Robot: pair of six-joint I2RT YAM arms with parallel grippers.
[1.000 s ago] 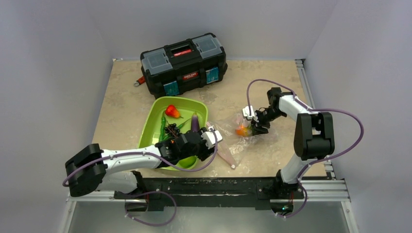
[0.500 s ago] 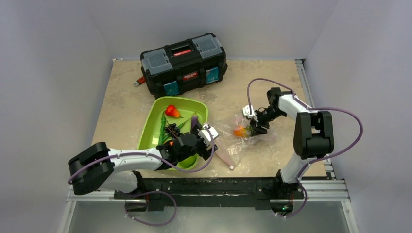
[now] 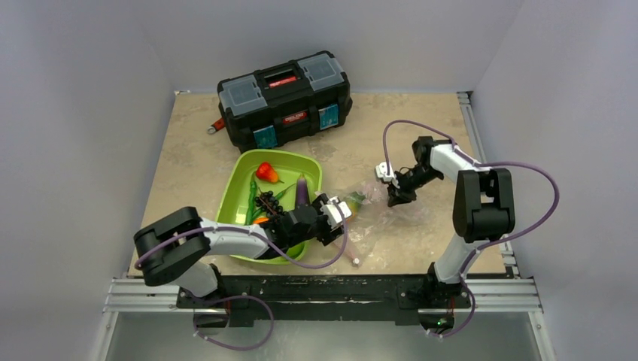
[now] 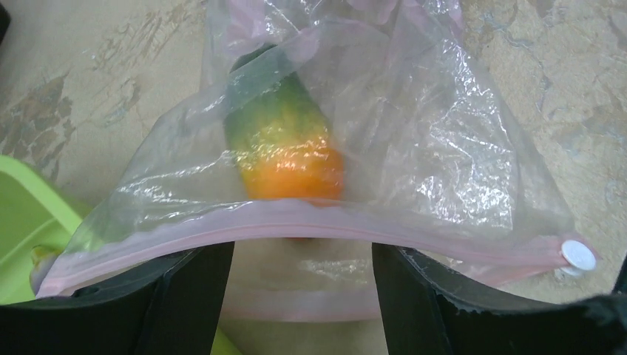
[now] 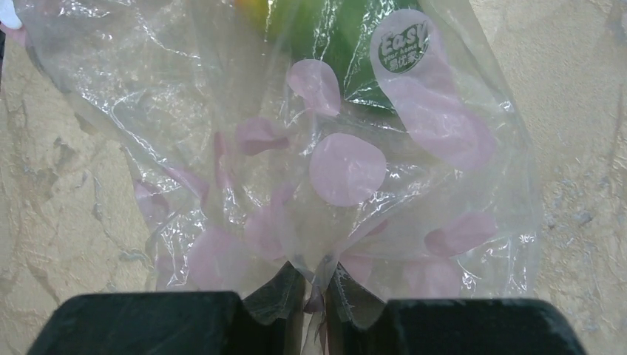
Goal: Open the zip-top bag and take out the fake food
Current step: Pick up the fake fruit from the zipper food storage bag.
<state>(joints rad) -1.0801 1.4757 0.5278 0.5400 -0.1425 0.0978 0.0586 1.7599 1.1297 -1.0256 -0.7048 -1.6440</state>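
Clear crinkly plastic fills both wrist views. The zip-top bag (image 3: pixel 370 216) lies on the bench (image 3: pixel 188 150) between your two arms, just right of the green tray (image 3: pixel 235 197), with its mouth toward the tray.

Your right hand (image 5: pixel 314 287) is clamped on a pinch of film at the bag's closed end. Your left hand (image 4: pixel 299 259) sits at the mouth with its fingers spread wide, gripping nothing. The pink zip strip (image 4: pixel 333 218) of the upper lip arches across both fingers. A second pink edge shows lower down between them, so the mouth looks parted. I cannot tell whether the fingers are inside the opening or only under it.

The only piece I can see inside is the orange-and-green mango (image 4: pixel 285 148), lying just behind the strip with its orange end toward you. The red-and-orange pear, eggplant (image 3: pixel 302 189), bean pods (image 3: pixel 250 189) and berries (image 3: pixel 265 201) sit in the tray.

I judge you are in the removal step and near its end, with opening done and one fruit to fetch. The next move calls for easing the left hand forward through the gap until its fingers straddle the mango's orange end. Then close on the fruit alone, not on the film over it. Let the right hand's pinch anchor the bag so it does not slide along as you draw the mango out toward the tray.
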